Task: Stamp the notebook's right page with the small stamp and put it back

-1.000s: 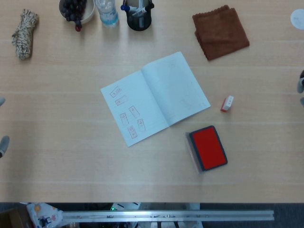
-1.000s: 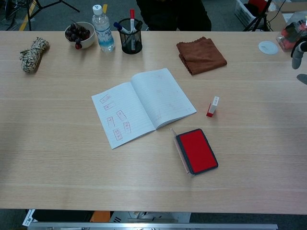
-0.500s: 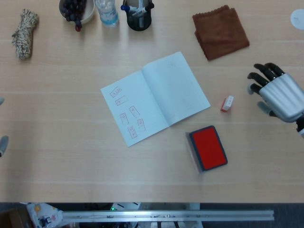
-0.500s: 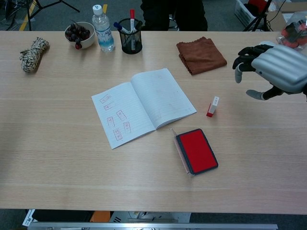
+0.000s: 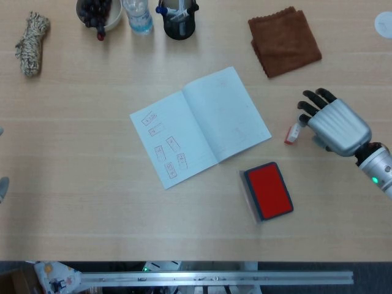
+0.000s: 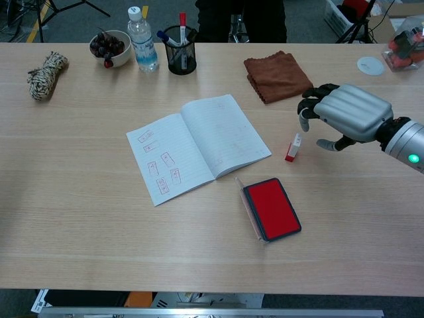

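The open notebook [image 5: 199, 125] [image 6: 199, 146] lies mid-table; its left page carries several red stamp marks and its right page [image 5: 228, 111] looks blank. The small red-and-white stamp [image 5: 293, 133] [image 6: 293, 148] stands just right of the notebook. My right hand [image 5: 334, 124] [image 6: 344, 114] hovers close to the stamp's right side, fingers spread and reaching just behind it, holding nothing. Only a grey sliver of my left hand [image 5: 3, 187] shows at the left edge of the head view, far from everything.
An open red ink pad [image 5: 268, 190] [image 6: 271, 209] lies in front of the stamp. A brown cloth [image 5: 284, 40], a pen cup [image 5: 179, 18], a water bottle [image 5: 138, 15], a bowl of fruit [image 5: 97, 13] and a rope bundle [image 5: 30, 43] line the far side.
My right hand has come in from the right edge, moving left and lower until its fingers are just short of the stamp. The stamp, notebook and ink pad have not moved.
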Motion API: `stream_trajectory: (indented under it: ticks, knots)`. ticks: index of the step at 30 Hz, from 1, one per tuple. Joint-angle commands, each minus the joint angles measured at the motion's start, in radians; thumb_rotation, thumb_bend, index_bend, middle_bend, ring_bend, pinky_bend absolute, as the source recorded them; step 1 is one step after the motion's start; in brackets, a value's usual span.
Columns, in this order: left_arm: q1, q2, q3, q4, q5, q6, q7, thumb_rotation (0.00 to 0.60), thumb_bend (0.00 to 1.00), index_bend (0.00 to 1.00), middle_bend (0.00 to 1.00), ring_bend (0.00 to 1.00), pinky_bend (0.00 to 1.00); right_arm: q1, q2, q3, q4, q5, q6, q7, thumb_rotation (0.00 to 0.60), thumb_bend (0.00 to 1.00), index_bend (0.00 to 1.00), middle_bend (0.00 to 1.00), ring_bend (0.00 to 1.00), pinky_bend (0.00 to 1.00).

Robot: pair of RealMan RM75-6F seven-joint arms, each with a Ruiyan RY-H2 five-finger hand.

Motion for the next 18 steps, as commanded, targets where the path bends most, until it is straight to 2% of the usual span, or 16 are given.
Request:
stream_trajectory:
  ticks: [1,18]
  knots:
    - [0.0,-0.001,-0.001,-0.001,0.001,0.002,0.001,0.6,0.28,0.14,0.11,0.1,0.03,0.01,-0.021,-0.002,0.018,0.005,-0.001,0.0,0.6,0.25,0.46,0.29,0.14,0.19]
    - [0.002,-0.005,-0.004,0.011,-0.012,-0.005,-0.003,0.6,0.28,0.14,0.11,0.1,0.03,0.049,-0.075,-0.013,0.067,0.036,-0.024,-0.033,0.6,0.25,0.45,0.29,0.14,0.19]
